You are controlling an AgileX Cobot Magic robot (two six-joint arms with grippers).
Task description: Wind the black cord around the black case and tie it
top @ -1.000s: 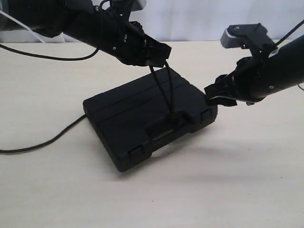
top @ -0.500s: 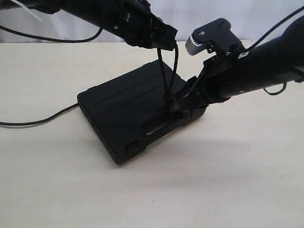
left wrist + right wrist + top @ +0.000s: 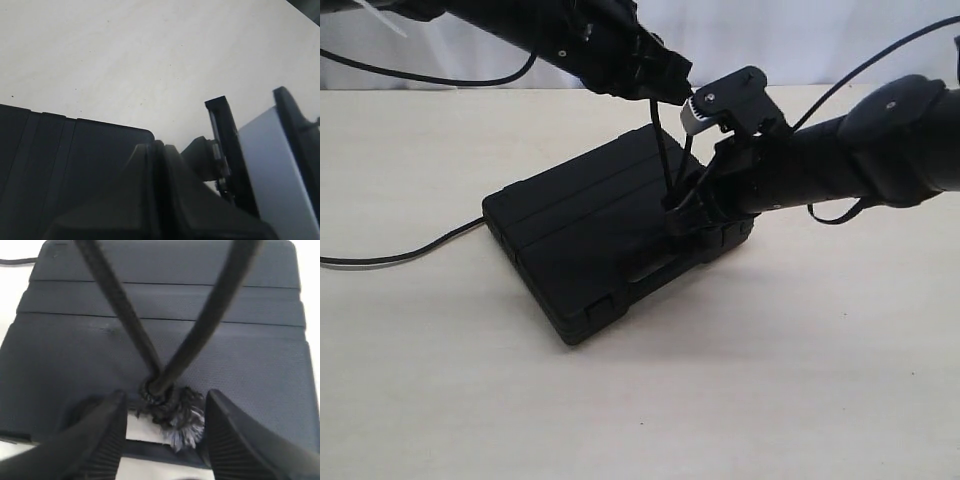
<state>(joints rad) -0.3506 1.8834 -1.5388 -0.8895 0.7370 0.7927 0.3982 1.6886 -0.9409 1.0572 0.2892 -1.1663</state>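
The black case (image 3: 590,235) lies flat on the table, its grooved lid (image 3: 150,335) filling the right wrist view. Two strands of the black cord (image 3: 665,150) rise from a frayed knot (image 3: 175,415) at the case's handle slot up to my left gripper (image 3: 670,88). That gripper is shut on them above the case's far edge. In the left wrist view its jaws (image 3: 157,146) are pressed together and the cord is hidden. My right gripper (image 3: 165,395) stands open low over the handle slot, one finger on each side of the knot.
The cord's long tail (image 3: 400,255) trails from the case's left side across the table to the left edge. The right arm's wrist camera (image 3: 720,100) sits close beside the raised strands. Bare table lies in front of the case.
My right gripper has swung left from beside the case's corner onto the handle slot and now straddles the knot. The left gripper rose, pulling the strands up. The case shifted slightly left.
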